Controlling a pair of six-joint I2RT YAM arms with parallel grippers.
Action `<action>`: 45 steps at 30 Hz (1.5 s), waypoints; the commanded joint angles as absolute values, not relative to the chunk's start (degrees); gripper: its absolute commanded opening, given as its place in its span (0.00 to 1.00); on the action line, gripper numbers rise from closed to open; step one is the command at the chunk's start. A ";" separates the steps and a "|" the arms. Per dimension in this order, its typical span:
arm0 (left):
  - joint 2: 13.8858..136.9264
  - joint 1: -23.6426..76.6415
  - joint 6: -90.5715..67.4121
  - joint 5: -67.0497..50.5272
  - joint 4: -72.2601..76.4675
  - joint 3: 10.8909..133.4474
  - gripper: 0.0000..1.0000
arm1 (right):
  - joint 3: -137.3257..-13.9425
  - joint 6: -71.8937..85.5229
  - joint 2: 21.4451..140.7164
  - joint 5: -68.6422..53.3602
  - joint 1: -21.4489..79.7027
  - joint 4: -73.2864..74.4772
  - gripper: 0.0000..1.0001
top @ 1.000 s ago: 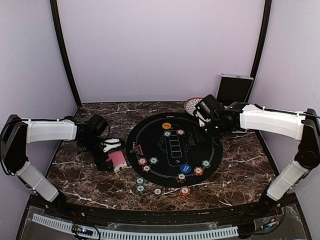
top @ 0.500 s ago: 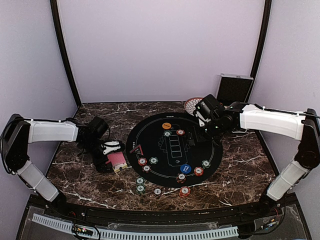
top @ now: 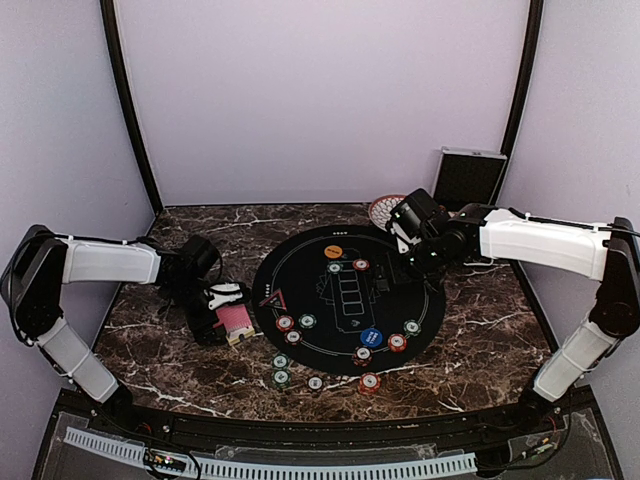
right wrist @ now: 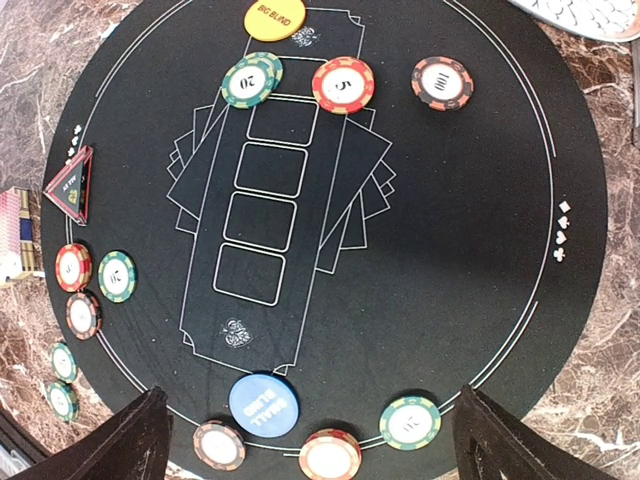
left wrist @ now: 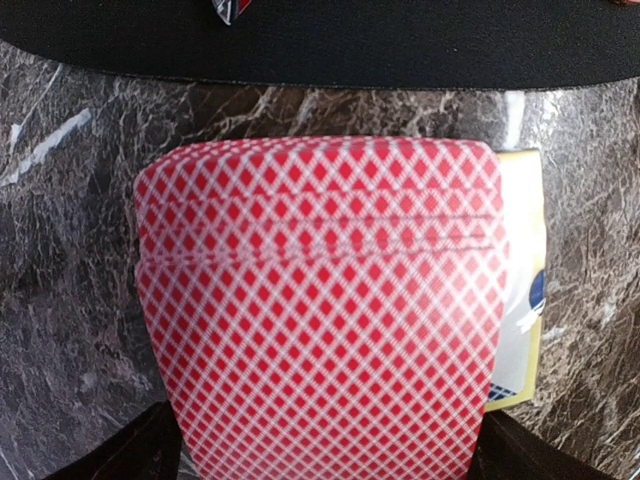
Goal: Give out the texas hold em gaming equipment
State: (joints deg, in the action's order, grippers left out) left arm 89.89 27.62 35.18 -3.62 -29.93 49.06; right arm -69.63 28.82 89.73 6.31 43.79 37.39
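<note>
My left gripper (top: 222,310) sits low over the marble left of the black round mat (top: 440,300) and is open around a fanned stack of red-backed cards (left wrist: 320,310), whose sides fill the gap between the fingers. A yellow-and-white card (left wrist: 520,300) lies under them. My right gripper (right wrist: 310,410) is open and empty, hovering above the mat's far right. On the mat lie the orange button (right wrist: 274,17), the blue button (right wrist: 263,402), and several red, green and white chips (right wrist: 343,84). More chips (top: 281,377) lie on the marble near the front.
A red triangular marker (top: 272,298) lies at the mat's left edge. The patterned bowl (top: 383,208) stands at the back behind my right gripper. The silver case (top: 468,178) leans against the back right wall.
My left arm has barely moved; the cards stay between its open fingers at almost the same spot. The right arm has not moved.
</note>
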 commanded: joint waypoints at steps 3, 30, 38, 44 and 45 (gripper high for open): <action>89.48 27.93 35.74 -4.38 -29.79 48.39 0.99 | -70.05 28.92 88.42 5.98 43.60 35.73 0.97; 90.19 27.94 37.05 -4.63 -29.69 48.45 0.76 | -69.61 29.27 88.76 4.54 44.31 34.90 0.86; 89.26 27.88 37.47 -4.57 -29.24 47.75 0.65 | -70.03 29.39 89.08 3.65 44.38 34.43 0.85; 89.18 27.92 37.82 -4.58 -29.04 47.49 0.45 | -70.05 29.62 89.39 3.19 44.48 34.21 0.84; 89.19 27.89 37.87 -4.40 -28.89 47.40 0.41 | -69.98 29.66 89.32 2.97 44.55 34.13 0.84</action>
